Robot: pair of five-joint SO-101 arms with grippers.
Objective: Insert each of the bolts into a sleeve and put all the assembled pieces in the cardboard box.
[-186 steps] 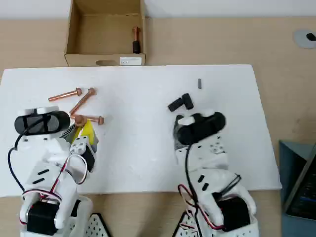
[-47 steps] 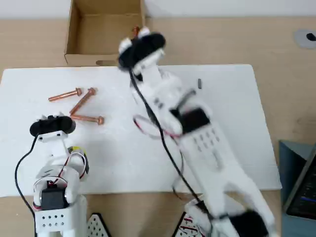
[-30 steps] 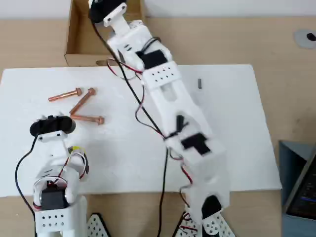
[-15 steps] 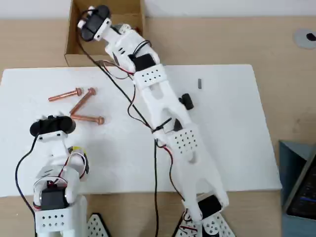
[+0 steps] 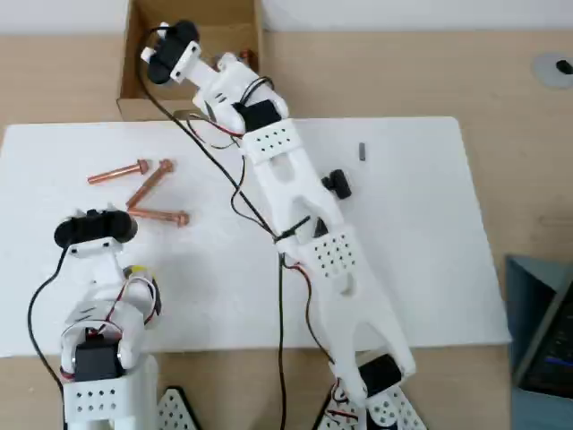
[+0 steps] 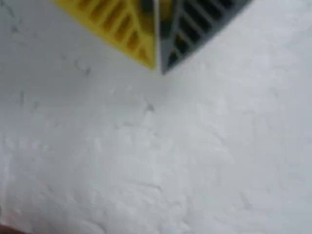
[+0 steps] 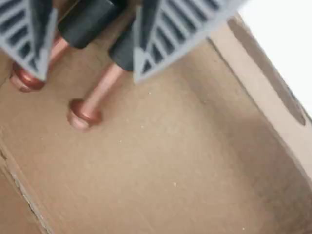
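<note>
My right gripper (image 7: 90, 56) hangs open inside the cardboard box (image 5: 134, 63), just above its floor. Two assembled pieces lie under it: a copper bolt in a black sleeve (image 7: 105, 80) beside one grey finger (image 7: 163, 34), and a second one (image 7: 73, 29) partly hidden by the other finger. In the high view the right arm stretches across the mat to the box. Three bare copper bolts (image 5: 143, 191) lie on the white mat's left side. Two black sleeves lie near the mat's middle. My left gripper (image 6: 157, 66) is shut on nothing, close over the mat.
The white mat (image 5: 421, 251) covers most of the wooden table. A small grey piece (image 5: 362, 151) lies near the mat's far edge. The left arm (image 5: 94, 296) is folded at the front left. A dark object (image 5: 542, 331) sits at the right edge.
The right arm was already at the box and has shifted slightly there. The two black sleeves are still on the mat. The left arm kept still.
</note>
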